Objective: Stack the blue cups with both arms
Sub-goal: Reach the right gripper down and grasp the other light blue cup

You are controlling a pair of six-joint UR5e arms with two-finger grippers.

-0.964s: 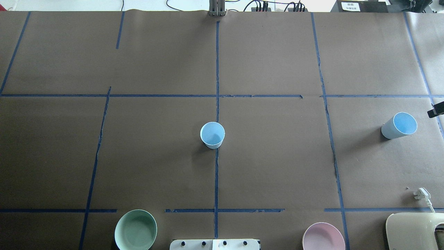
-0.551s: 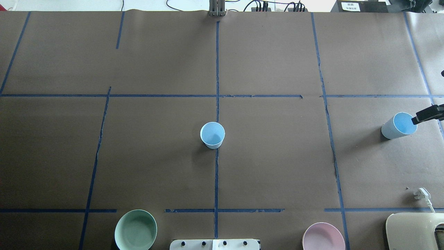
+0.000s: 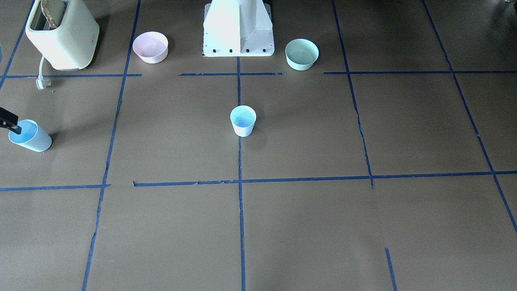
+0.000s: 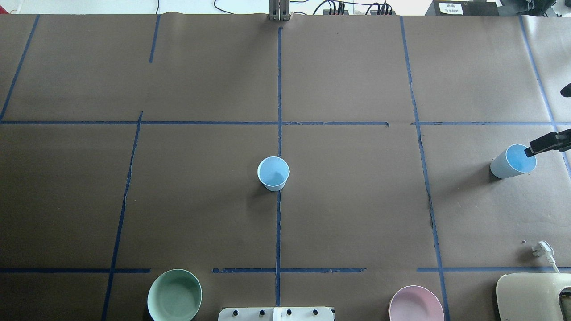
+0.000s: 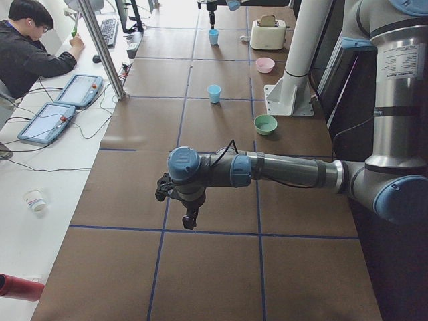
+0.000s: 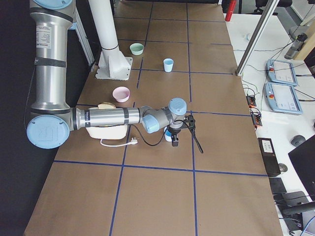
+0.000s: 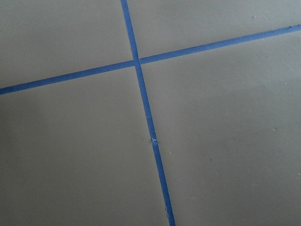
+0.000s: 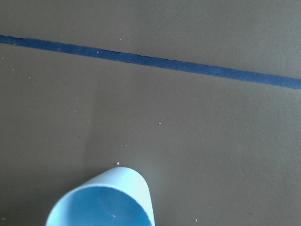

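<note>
One blue cup (image 4: 273,173) stands upright at the table's middle, also in the front view (image 3: 242,120). The second blue cup (image 4: 513,161) stands near the right edge, also in the front view (image 3: 29,136) and at the bottom of the right wrist view (image 8: 103,202). My right gripper (image 6: 172,136) hangs over this cup with its jaws apart, empty. One black finger (image 4: 546,143) reaches over the cup's rim. My left gripper (image 5: 189,217) hovers over bare table far from both cups. It shows only in the exterior left view, so I cannot tell whether its jaws are open or closed.
A mint-green bowl (image 4: 174,295) and a pink bowl (image 4: 415,304) flank the white pedestal base (image 4: 275,314) at the near edge. A cream toaster (image 4: 533,296) and its plug (image 4: 543,248) sit near the right cup. An operator (image 5: 30,50) sits beside the table.
My right gripper's finger has come in from the right edge to the right cup's rim. Both cups have stayed put.
</note>
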